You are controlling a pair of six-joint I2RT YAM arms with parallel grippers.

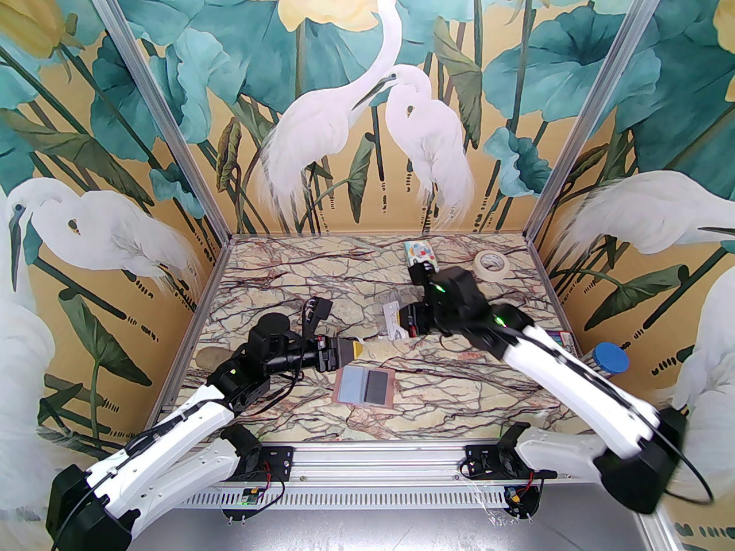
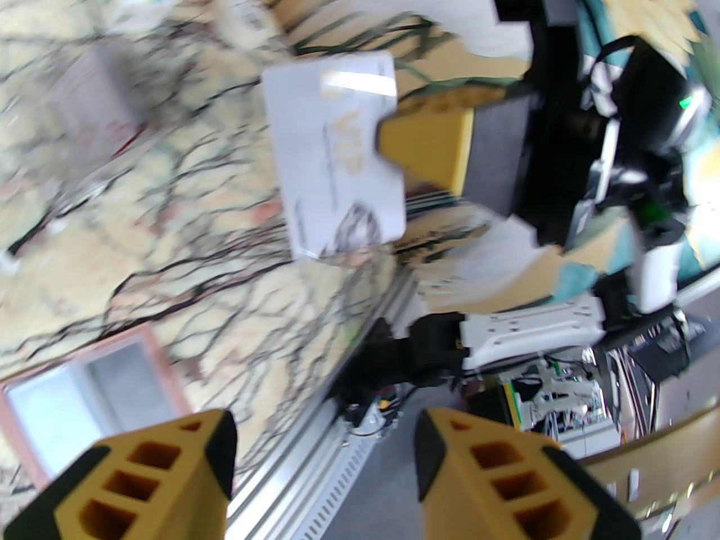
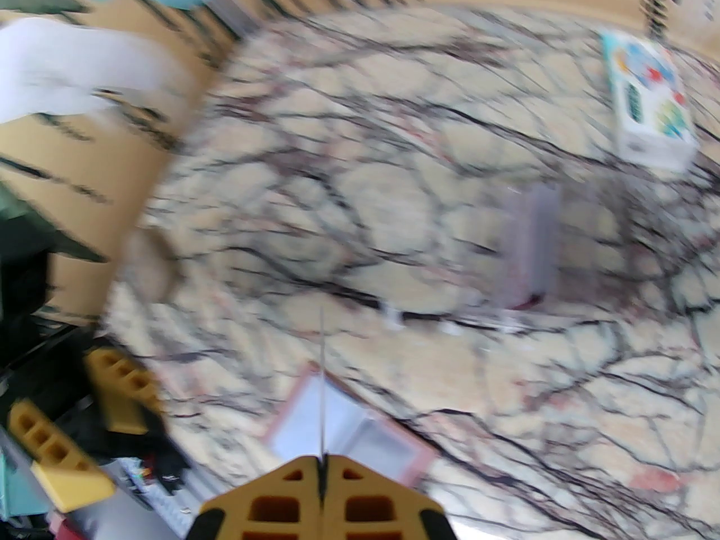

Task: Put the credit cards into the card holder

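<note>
Top external view: the biggest thing is the marbled worktop [image 1: 275, 284]. The pink card holder [image 1: 364, 386] lies open and flat on it, near the front edge and between the two arms. A pale blue card [image 1: 351, 384] and a black card [image 1: 377, 386] seem to sit in it side by side.

The right gripper [image 3: 322, 462] has its fingers pressed tight on a white card [image 2: 337, 155] with gold letters. It holds the card up in the air, just behind the holder. From the right wrist the card looks like a thin line, because we see only its edge. That edge points toward the holder.

The left gripper [image 2: 323, 436] is near the holder's back left corner. Its fingers are apart and hold nothing.

I think the job now is to slide the white card into the holder. To do it well, the right arm should go slow and tip the card low, so that its front edge meets the mouth of a pocket. The pinch should stay tight until the card is partway in. The holder is light and may slip, so the left fingers could press on its pink rim to keep it in place. The two arms are close together, so they must not bump. The wrist pictures are blurry, and I cannot tell which pocket is free.
</note>
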